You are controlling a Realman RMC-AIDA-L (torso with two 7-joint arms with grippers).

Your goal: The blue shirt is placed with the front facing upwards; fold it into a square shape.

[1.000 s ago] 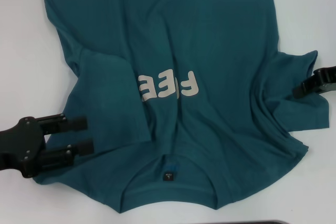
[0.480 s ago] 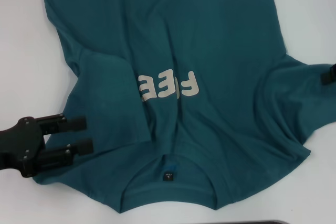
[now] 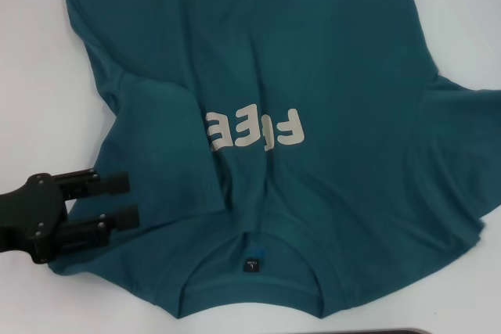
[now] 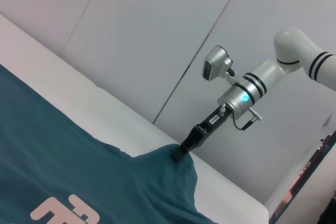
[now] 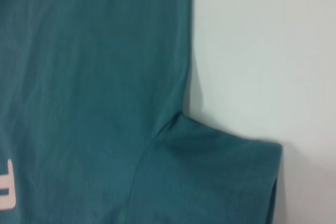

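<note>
My right claw (image 4: 180, 155) pinches the blue shirt (image 3: 297, 68) by its sleeve, lifting it; my left claw (image 3: 129, 199) rests open beside it.

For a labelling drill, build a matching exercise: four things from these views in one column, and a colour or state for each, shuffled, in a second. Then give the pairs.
1. lettering
2. neck label
3. left gripper
4. right gripper

A. holds sleeve cloth of the blue shirt up in a peak
B. cream, on the chest
C. jaws open, tips over the shirt's edge
D. small and dark, at the collar

Pairs: 1-B, 2-D, 3-C, 4-A
</note>
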